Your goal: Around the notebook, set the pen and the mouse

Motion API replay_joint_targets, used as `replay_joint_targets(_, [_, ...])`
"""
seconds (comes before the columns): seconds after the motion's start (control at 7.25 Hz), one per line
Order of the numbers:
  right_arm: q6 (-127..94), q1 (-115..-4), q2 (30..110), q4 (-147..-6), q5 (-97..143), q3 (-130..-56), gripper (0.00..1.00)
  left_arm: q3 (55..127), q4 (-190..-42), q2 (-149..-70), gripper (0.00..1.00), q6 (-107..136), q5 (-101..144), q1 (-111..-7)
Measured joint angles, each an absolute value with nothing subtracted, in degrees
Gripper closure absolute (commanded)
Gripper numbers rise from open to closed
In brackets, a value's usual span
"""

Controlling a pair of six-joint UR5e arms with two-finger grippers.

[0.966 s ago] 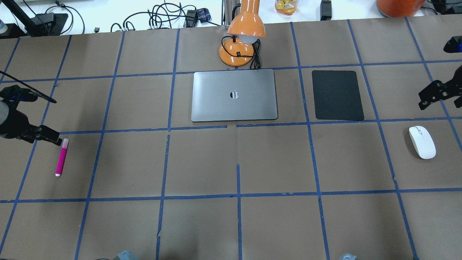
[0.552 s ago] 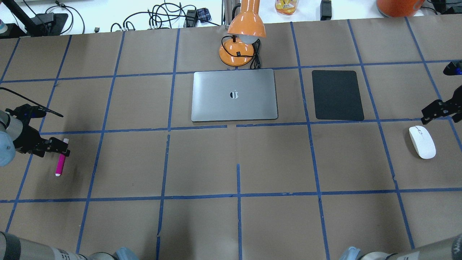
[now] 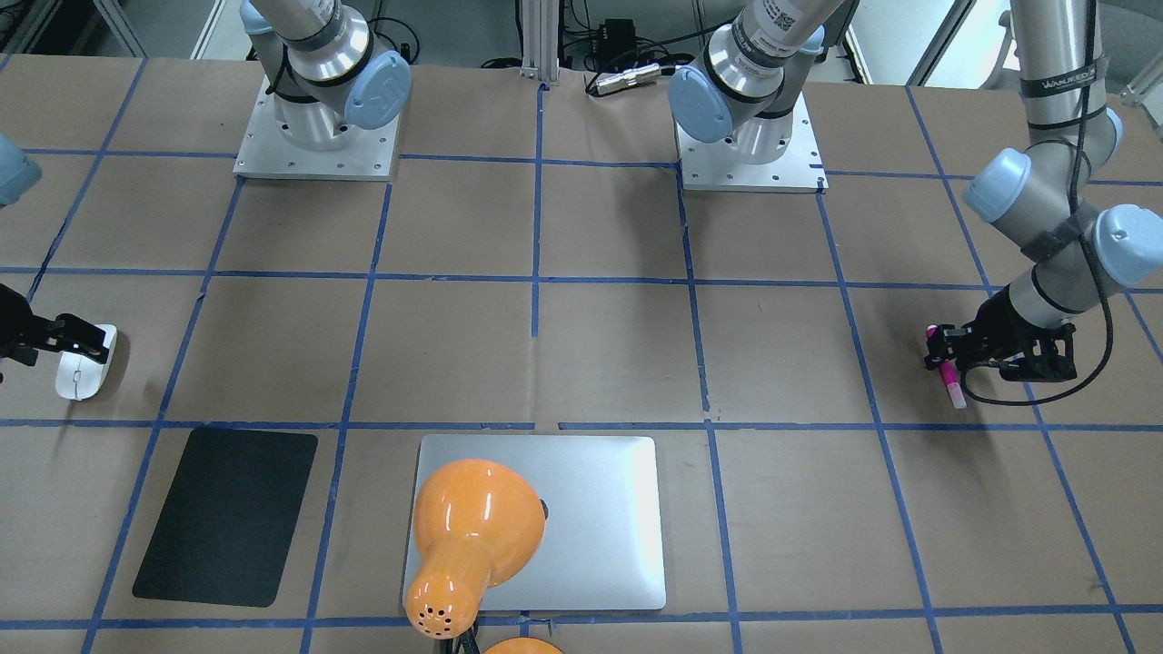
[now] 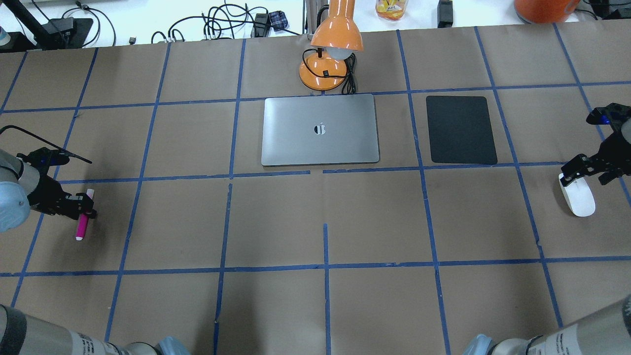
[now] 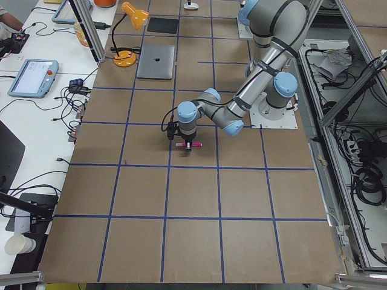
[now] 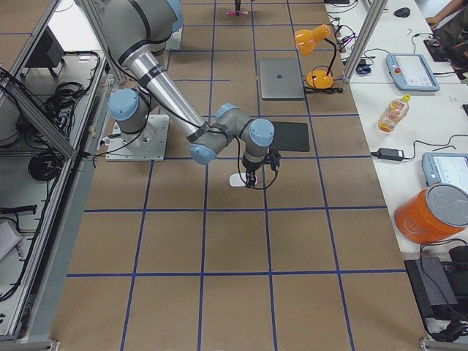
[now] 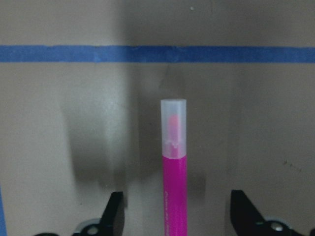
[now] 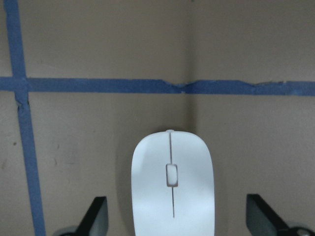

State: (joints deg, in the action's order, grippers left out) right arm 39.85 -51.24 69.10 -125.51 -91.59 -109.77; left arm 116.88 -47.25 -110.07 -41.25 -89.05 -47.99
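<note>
Brown paper gridded with blue tape covers the table (image 4: 325, 305), and the notebook (image 4: 320, 129) lies closed at its far middle, well apart from both things I am after. At the table's right end my right gripper (image 8: 176, 209) hangs spread wide over the mouse (image 8: 172, 184), a finger on either side, neither touching it. At the left end my left gripper (image 7: 177, 211) is partly open and closing, straddling the pen (image 7: 173, 162). I judge this the reach-to-grasp step. Next, both must lower and close squarely, and the pen's slim barrel needs the truer centring.
</note>
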Motion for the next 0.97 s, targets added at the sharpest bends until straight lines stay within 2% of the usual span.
replay_joint_targets(0.55, [39.3,-51.6,66.6,-126.9,-92.1,-110.2,0.01,116.3,-49.4,-108.3,1.0,-36.2,-89.1,-48.1])
replay_joint_targets(0.97, [39.2,-51.7,66.8,-127.1,-92.3,-111.5,0.28,110.2,-66.6,-102.6,1.0,-16.0,-85.5,-54.3])
